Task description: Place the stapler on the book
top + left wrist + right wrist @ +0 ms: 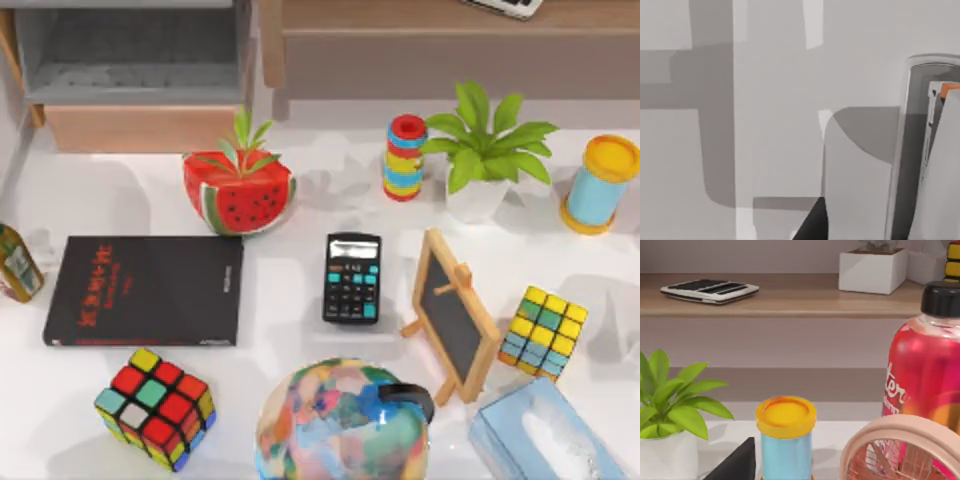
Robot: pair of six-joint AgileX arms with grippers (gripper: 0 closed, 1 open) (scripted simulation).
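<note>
White tabletop (300, 200), crowded, with wooden shelving behind it. At the left lies the book (145, 290), flat, with its cover up and nothing on it. A cube (155, 407) sits just beside its near edge, and a watermelon pot (240, 190) stands near its far right corner. Mid-table is the black calculator (352, 277), which I must not mistake for my target. The chalkboard (455, 315) stands to its right.

I cannot tell where the stapler lies, so I judge the step in hand to be finding and reaching it. My left gripper (812, 225) looks at pale grey surfaces and my right gripper (735, 462) faces a yellow-lidded jar (785, 440). Whether either is open or closed I cannot tell.

To do this well, I should grip the stapler across its narrow body near the middle. Then I lift high enough to clear the clutter, carry it over the centre of the cover, and set it down low and flat, away from the edges.
</note>
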